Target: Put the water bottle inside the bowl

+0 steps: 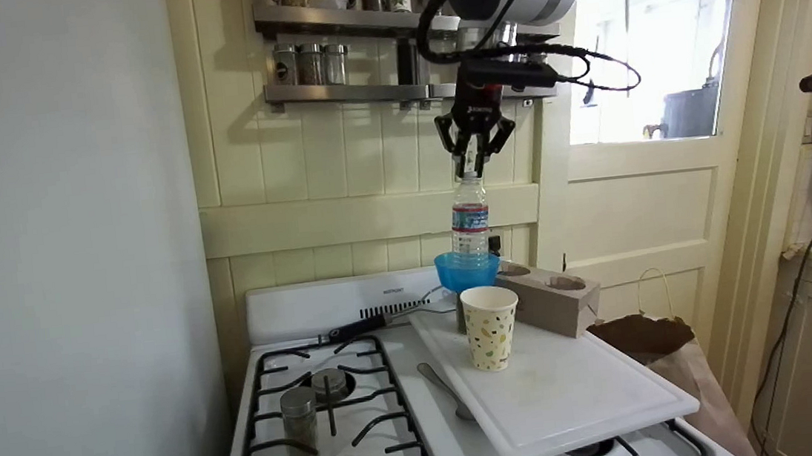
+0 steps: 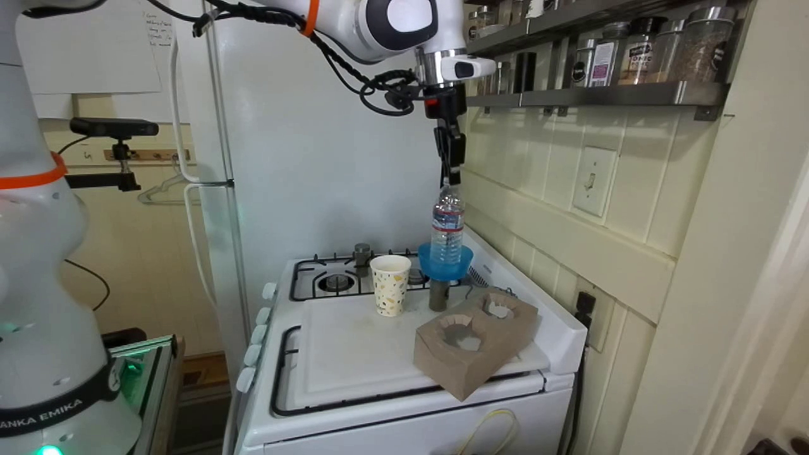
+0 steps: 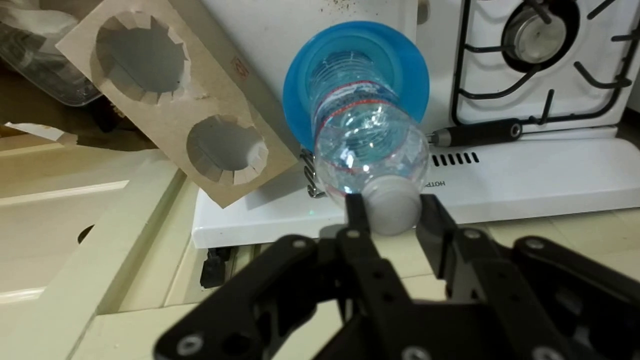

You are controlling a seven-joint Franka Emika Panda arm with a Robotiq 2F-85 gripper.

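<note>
White arm (image 2: 35, 265), black pincer (image 3: 392, 212)

Orange bands (image 2: 28, 181) ringed the arm at nine and eleven o'clock in an exterior view; at eight, a black strap (image 2: 82, 401) read "ANKA EMIKA" above a green light (image 2: 48, 450). Black cables (image 2: 399, 98) looped at twelve. Silver screws (image 3: 190, 345) studded the pincer.

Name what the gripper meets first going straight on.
The plastic water bottle, its white cap held in the gripper; past that, probably the blue bowl beneath, though depth is unclear.

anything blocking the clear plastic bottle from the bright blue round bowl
Nothing visible: the black pincer holds the clear plastic bottle by its white cap, its lower end inside the bright blue round bowl. Whether it touches bottom is unclear.
</note>
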